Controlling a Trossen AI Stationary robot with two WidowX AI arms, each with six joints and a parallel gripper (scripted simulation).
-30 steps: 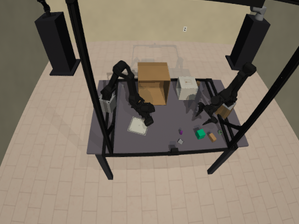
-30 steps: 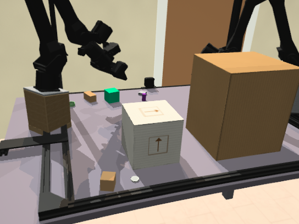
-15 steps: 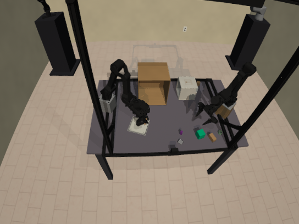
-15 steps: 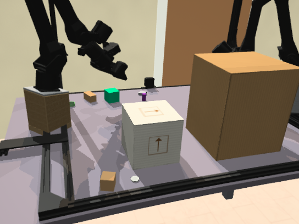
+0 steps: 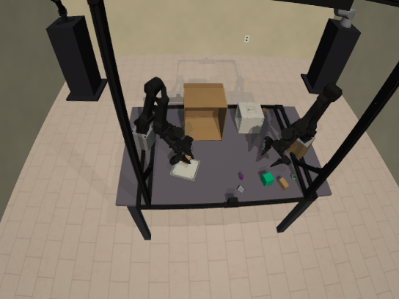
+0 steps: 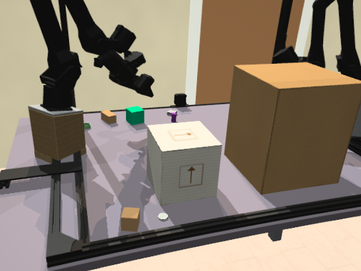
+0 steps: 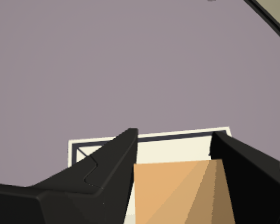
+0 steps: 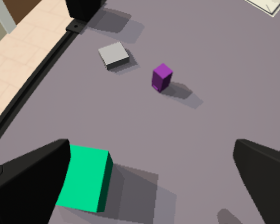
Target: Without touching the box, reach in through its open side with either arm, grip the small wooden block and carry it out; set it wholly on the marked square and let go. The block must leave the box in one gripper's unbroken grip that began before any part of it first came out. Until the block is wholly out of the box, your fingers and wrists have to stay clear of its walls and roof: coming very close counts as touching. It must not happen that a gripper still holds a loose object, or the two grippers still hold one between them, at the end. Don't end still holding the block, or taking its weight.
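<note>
Since the wooden block (image 5: 188,158) (image 7: 180,195) is already outside the box, you're on the placing half of the job. It's in the left pincer (image 5: 190,160) (image 7: 175,134), fingers narrowed onto its sides. Top view puts it over the upper edge of the marked square (image 5: 186,172) (image 7: 165,136); wrist view shows the square's far border beyond the fingertips. Can't tell whether the block's underside touches the square or hangs above it. Can't confirm from these views that the carry-out was clean either.

Clock faces below are as you see the top view, centred on the block. Square's middle: 6 o'clock, very near. Box (image 5: 205,96) (image 6: 308,137): between 12 and 1, open side facing your work area, pincer well clear of it. White carton (image 5: 251,110) (image 6: 186,180): between 1 and 2. Right pincer (image 5: 267,160) (image 6: 152,95) (image 8: 151,141): 3 o'clock, wide and empty above the desk (image 5: 216,170) (image 6: 116,141) (image 8: 200,125), not needed. Green cube (image 5: 267,179) (image 6: 135,115) (image 8: 85,177): between 3 and 4, out of your way.

Left to do: centre the footprint inside the border, lower, open, back off. I'd nudge towards 6 first; dropping short would likely leave a block edge overhanging.
</note>
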